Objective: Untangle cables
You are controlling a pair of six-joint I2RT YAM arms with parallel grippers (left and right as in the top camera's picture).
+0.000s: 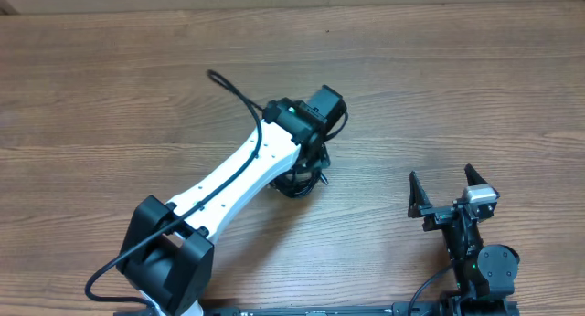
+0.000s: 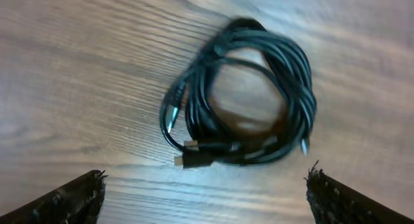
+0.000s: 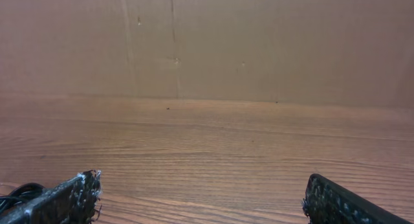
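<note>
Since the cables (image 2: 294,88) are thin, floppy and light, that coiled bundle near the middle of the tabletop (image 1: 457,79) will probably drag along whole if yanked. I'd pinch a plug end (image 2: 187,160) poking out around 7 o'clock of the coil, going by the left wrist view. Left tool (image 2: 206,185) hangs right over it, spread wide, holding nothing. Right tool (image 1: 445,190) is spread too, off at 4 o'clock. Plenty of bare wood toward 9, 12 and 3; back wall (image 3: 259,43) at 12.
</note>
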